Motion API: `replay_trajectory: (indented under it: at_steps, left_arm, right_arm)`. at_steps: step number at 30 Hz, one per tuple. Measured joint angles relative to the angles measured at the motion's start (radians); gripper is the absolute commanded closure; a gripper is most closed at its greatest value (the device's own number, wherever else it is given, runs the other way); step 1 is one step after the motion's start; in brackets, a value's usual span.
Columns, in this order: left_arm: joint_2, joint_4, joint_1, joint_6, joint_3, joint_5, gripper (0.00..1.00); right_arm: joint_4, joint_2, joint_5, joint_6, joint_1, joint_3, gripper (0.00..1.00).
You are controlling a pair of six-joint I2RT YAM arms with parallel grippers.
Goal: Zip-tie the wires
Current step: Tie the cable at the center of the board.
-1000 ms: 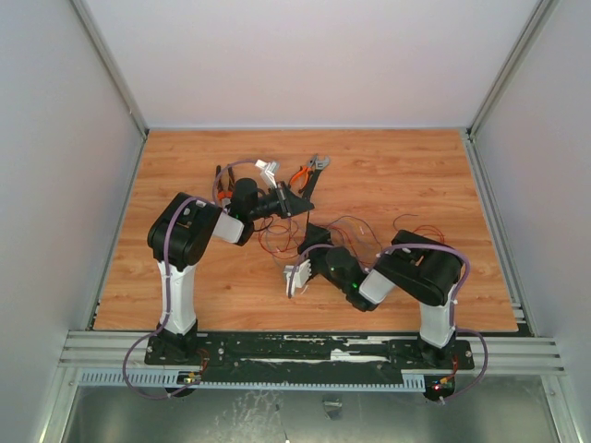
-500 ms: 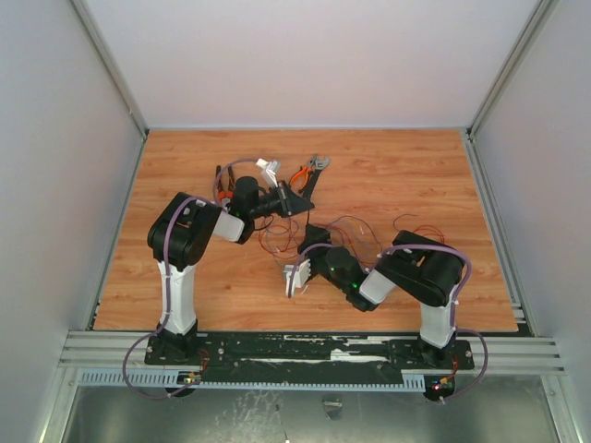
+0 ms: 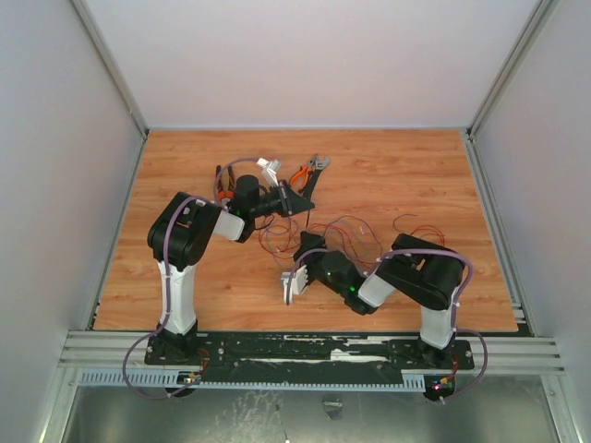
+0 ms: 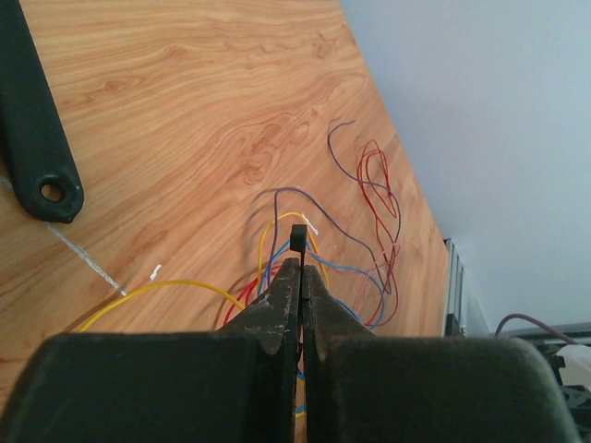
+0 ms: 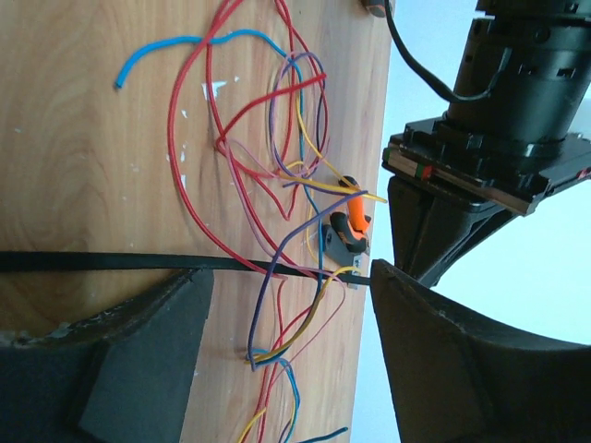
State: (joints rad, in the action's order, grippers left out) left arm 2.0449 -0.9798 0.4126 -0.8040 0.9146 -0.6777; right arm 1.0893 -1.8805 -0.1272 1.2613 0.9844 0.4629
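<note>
Wood table (image 4: 185, 92), zip tie (image 4: 298, 238) pinched by left gripper (image 4: 300, 269)

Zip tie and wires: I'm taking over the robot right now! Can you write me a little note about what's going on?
Left gripper: shut on the zip tie, just behind its head.
Right gripper: open; the strip crosses the gap between its fingers, not gripped.
Wires: a loose tangle, some strands crossing the strip.
Done: zip tie is in hand.
Left: loop it round the wires, thread the tail through the head, pull tight.
</note>
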Motion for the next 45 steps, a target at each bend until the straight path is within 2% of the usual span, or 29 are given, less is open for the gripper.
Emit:
replay_trajectory:
  at_steps: [20, 23, 26, 30, 35, 39, 45]
  left_arm:
    - [0.0, 0.011, 0.0, 0.004, 0.002, -0.006, 1.0]
    - [0.0, 0.014, 0.0, 0.004, 0.002, -0.006, 1.0]
    - [0.0, 0.018, 0.0, 0.004, 0.002, -0.006, 1.0]
    - [0.0, 0.018, 0.0, 0.009, 0.004, -0.006, 1.0]
    - [0.0, 0.018, 0.0, 0.015, 0.004, -0.013, 1.0]
    - [0.0, 0.024, 0.0, 0.022, 0.008, -0.025, 1.0]
    - [0.0, 0.043, 0.0, 0.039, 0.016, -0.046, 1.0]
  right_arm:
    - [-0.008, -0.001, -0.031, 0.003, 0.074, -0.009, 0.42]
    - [-0.008, -0.001, -0.034, 0.003, 0.082, -0.01, 0.48]
    - [-0.008, -0.001, -0.035, 0.003, 0.084, -0.011, 0.58]
    - [-0.014, 0.0, -0.035, -0.005, 0.089, -0.012, 0.79]
    - [-0.063, 0.027, -0.034, -0.055, 0.092, -0.012, 1.0]
    - [-0.188, 0.1, -0.014, -0.154, 0.09, 0.008, 1.0]
    - [-0.488, 0.171, 0.138, -0.403, 0.025, 0.171, 1.0]
